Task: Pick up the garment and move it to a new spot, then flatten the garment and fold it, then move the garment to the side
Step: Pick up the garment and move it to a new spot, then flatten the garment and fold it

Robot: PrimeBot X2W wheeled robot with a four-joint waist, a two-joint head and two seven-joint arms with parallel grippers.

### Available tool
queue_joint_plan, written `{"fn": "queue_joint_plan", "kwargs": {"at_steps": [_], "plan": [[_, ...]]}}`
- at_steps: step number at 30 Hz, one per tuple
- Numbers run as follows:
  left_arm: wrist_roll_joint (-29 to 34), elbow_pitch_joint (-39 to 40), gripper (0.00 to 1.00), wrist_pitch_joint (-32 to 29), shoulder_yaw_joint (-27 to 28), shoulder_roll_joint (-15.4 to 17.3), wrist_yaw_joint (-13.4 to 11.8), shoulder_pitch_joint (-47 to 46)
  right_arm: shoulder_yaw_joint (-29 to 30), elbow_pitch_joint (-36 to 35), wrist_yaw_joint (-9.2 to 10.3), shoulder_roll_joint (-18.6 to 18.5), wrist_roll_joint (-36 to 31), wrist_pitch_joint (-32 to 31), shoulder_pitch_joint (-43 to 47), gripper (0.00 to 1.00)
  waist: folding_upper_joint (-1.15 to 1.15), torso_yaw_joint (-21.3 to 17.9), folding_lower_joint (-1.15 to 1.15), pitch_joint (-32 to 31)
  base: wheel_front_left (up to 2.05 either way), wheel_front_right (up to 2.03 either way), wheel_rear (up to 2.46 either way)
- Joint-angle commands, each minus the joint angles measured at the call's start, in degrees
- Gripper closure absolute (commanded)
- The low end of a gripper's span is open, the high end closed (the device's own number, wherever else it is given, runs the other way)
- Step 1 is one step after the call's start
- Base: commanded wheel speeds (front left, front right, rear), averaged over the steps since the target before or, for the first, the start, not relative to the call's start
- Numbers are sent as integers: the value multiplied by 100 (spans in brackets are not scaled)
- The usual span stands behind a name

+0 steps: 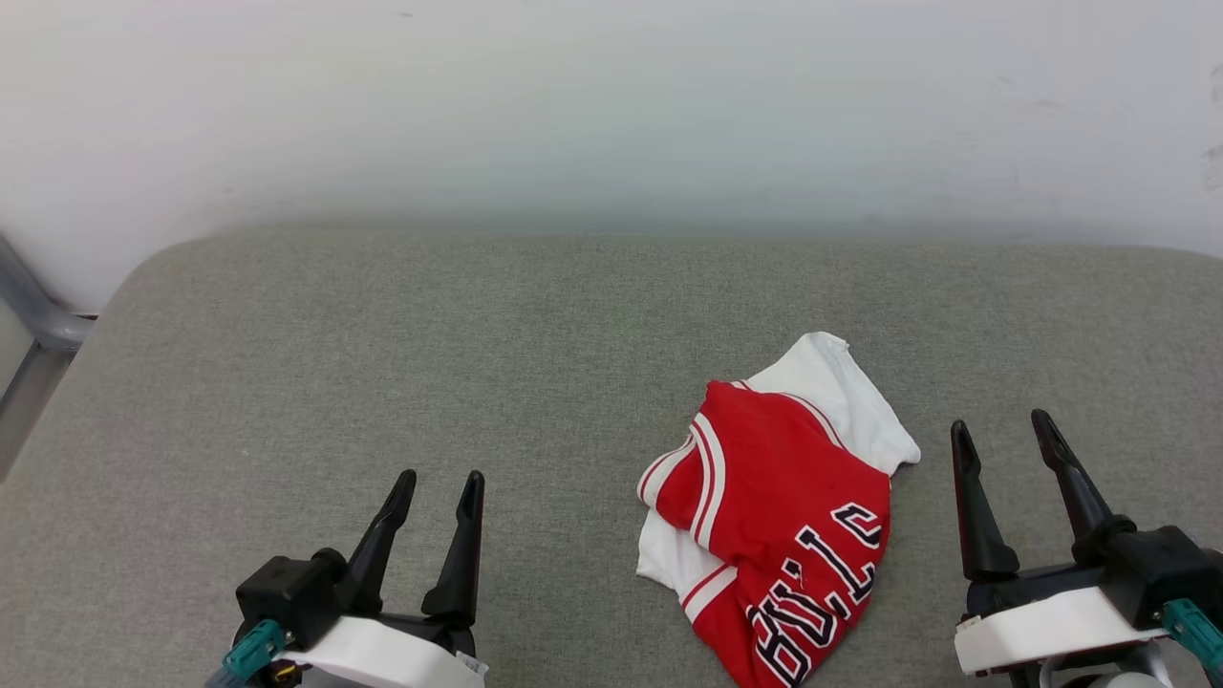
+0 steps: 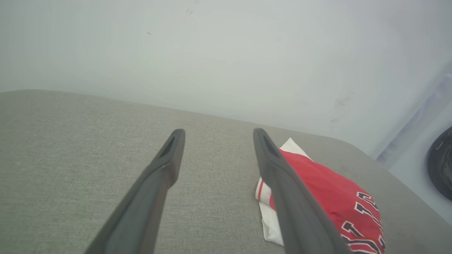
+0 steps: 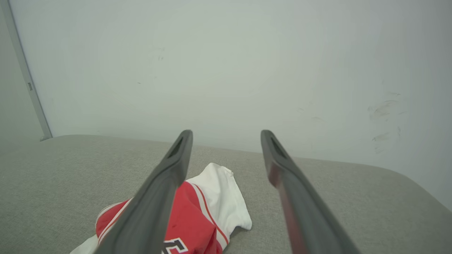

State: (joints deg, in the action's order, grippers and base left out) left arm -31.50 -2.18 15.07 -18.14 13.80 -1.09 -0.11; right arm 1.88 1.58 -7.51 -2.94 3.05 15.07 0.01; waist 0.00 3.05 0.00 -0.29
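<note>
Garment (image 1: 779, 521) is lying crumpled on the grey counter (image 1: 382, 363), toward four o'clock from its middle. I'm holding my left pincer (image 1: 441, 476) and right pincer (image 1: 999, 421) spread wide and empty, flanking it at nine and three o'clock.

The garment (image 1: 774, 516) lies crumpled, with its lettering partly folded under and its near end cut off by the head view's bottom edge. One finger (image 2: 293, 204) of the left gripper (image 2: 216, 134) covers part of the garment. A finger (image 3: 152, 208) of the right gripper (image 3: 226, 135) covers another part. Beyond the garment, a dark round thing (image 2: 441, 162) is cut off at the left wrist view's edge, and I cannot tell what it is.
</note>
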Motion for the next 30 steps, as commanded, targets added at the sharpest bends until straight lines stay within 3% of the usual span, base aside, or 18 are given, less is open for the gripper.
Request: {"fn": "queue_joint_plan", "kwargs": {"at_steps": [1,6,11,15,22,25,30], "plan": [[6,-19,0,14,43,-48,61,53,0,-8,4,11,15,16,23,0,0,-3,0,6,0,0,0],[239,-311,0,14,241,-275,431,86,-28,-11,4,11,11,16,-14,0,0,-22,0,69,0,0,0],[236,-554,0,-327,22,-327,506,-208,-35,-37,4,11,-51,15,-89,0,0,-58,0,211,0,0,0],[233,-458,0,-1355,-299,-356,420,-596,-32,-66,4,12,-101,15,-138,0,0,-76,0,401,0,0,0],[243,-372,0,-3801,-868,-328,-58,-1147,-121,-107,4,11,-172,16,-282,0,0,-228,0,712,0,0,0],[338,-374,0,-4254,-978,-306,-202,-1338,-154,-145,4,11,-189,16,-344,0,0,-339,0,861,0,0,0],[339,-555,0,-4504,-1033,-409,-263,-1620,-164,-184,4,11,-193,16,-448,0,0,-531,0,1107,0,0,0]]}}
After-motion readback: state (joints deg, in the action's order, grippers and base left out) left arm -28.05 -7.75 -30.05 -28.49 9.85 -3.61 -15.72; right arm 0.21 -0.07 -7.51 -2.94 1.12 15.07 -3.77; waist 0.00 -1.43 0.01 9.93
